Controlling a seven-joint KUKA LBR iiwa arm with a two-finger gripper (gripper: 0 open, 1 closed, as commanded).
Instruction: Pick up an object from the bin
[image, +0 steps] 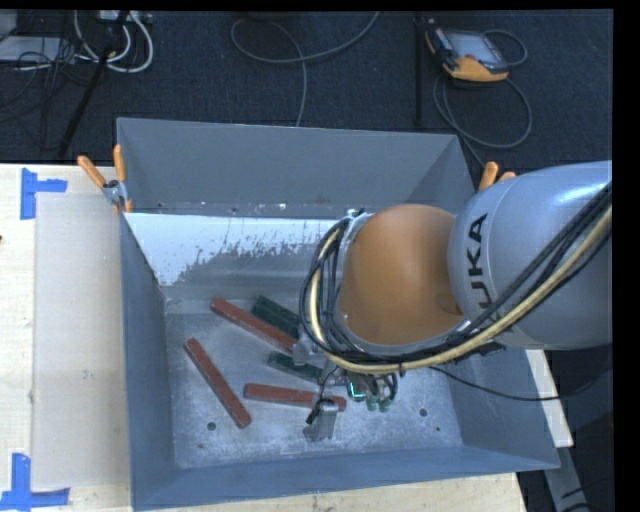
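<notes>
Reddish stick (283, 395) (flat) lies beside end effector (322, 420).

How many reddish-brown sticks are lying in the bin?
3. The left stick lies diagonally near the left wall, the back stick toward the middle, the front stick beside the gripper. The arm may hide others.

The arm (540, 250) reaches in over the bin's (200, 190) right wall, its orange wrist cover (400, 280) bent downward, the pincer (323, 418) low near the front wall.
</notes>
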